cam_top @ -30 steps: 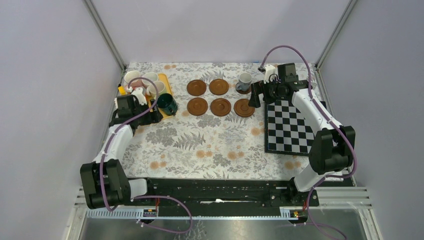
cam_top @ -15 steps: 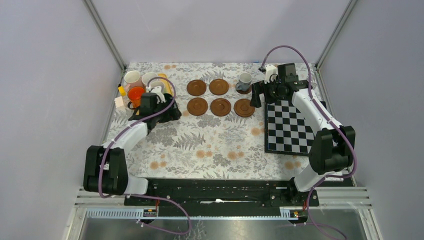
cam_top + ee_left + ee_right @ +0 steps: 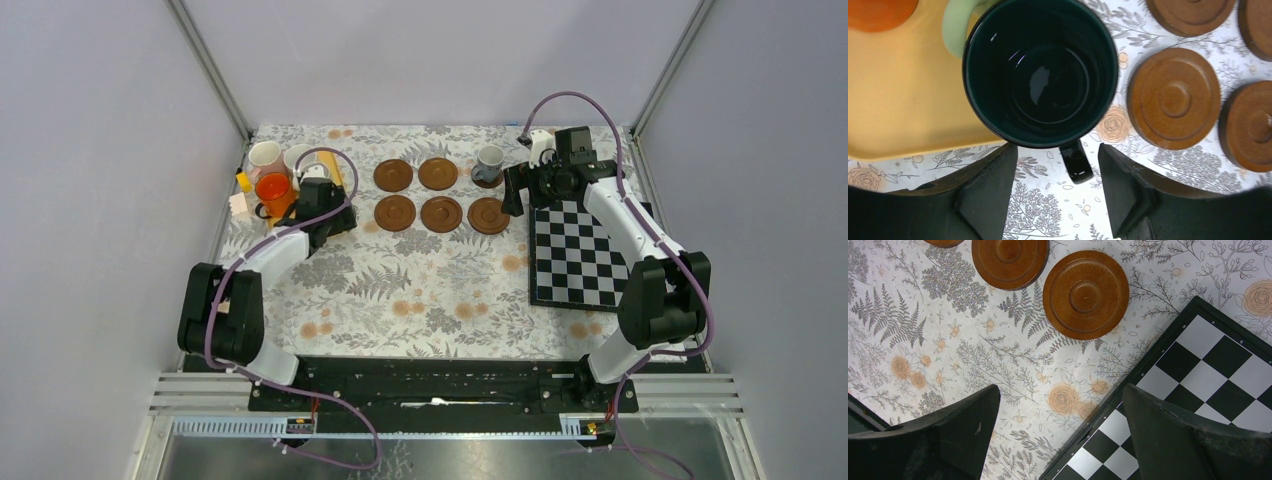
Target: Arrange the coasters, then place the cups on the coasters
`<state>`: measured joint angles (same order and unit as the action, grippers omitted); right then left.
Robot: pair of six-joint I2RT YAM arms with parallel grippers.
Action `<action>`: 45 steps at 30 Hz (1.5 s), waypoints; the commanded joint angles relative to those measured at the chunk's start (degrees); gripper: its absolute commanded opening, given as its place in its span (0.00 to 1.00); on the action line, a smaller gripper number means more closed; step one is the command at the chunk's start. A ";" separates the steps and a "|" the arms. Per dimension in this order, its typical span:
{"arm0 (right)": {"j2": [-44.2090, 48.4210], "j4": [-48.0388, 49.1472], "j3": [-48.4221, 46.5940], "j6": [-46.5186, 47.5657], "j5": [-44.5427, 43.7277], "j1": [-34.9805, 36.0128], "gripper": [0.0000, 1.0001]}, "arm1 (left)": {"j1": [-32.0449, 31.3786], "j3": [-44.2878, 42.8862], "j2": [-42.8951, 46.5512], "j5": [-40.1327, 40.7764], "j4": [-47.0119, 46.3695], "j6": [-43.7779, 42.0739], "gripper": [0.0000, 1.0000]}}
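1. Six round brown wooden coasters [image 3: 441,213] lie arranged; one holds a grey cup [image 3: 489,160].
2. Other cups [image 3: 272,187] wait at the yellow tray [image 3: 898,100].
3. Left gripper [image 3: 1055,150], jaws parted, straddles the dark green-black mug [image 3: 1040,70] by its handle; right gripper [image 3: 1060,389] gapes empty.

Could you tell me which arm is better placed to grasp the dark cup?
Left: the left gripper stands open at the dark cup, handle between its fingers. The right gripper hovers open by the chessboard, beyond the coasters.
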<state>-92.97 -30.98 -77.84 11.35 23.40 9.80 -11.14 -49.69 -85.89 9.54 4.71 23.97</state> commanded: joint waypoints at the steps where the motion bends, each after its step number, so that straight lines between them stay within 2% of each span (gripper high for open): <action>1: 0.66 0.03 -1.12 0.67 -0.19 0.32 1.00 | 0.06 -1.84 -1.28 4.58 -0.94 2.09 0.61; 4: 1.07 0.09 -0.66 0.90 -0.45 0.33 1.00 | 0.06 -1.64 -1.12 5.00 -0.78 1.59 0.52; 9: 1.31 0.23 -0.35 1.13 -0.72 0.33 1.00 | 0.06 -0.76 0.94 4.76 -0.38 0.14 0.46; 14: 1.46 0.28 0.05 1.49 -0.89 0.30 1.00 | 0.23 0.20 2.16 4.64 -0.49 -2.09 0.18; 18: 1.80 0.13 0.06 1.78 -0.98 0.22 1.00 | 0.67 0.03 2.78 3.99 1.23 -2.94 0.00; 26: 3.12 -0.02 0.64 2.20 -1.26 0.18 1.00 | 0.70 2.18 8.78 0.72 1.22 -8.15 0.00; 33: 2.92 0.02 0.48 2.18 -0.90 -0.30 1.00 | 1.29 -0.57 11.70 -3.40 5.59 -13.19 0.00; 40: 2.70 0.40 0.85 2.20 -0.65 -0.60 1.00 | 3.08 -0.77 12.32 -7.30 5.18 -16.03 0.00; 45: 2.58 0.75 1.03 2.09 -0.25 -0.74 1.00 | 3.47 0.43 10.68 -5.26 3.07 -18.44 0.00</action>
<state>-92.44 -30.96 -76.97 12.86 23.05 9.43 -8.14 -47.22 -76.44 3.64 14.33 8.75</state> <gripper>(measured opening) 0.993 0.178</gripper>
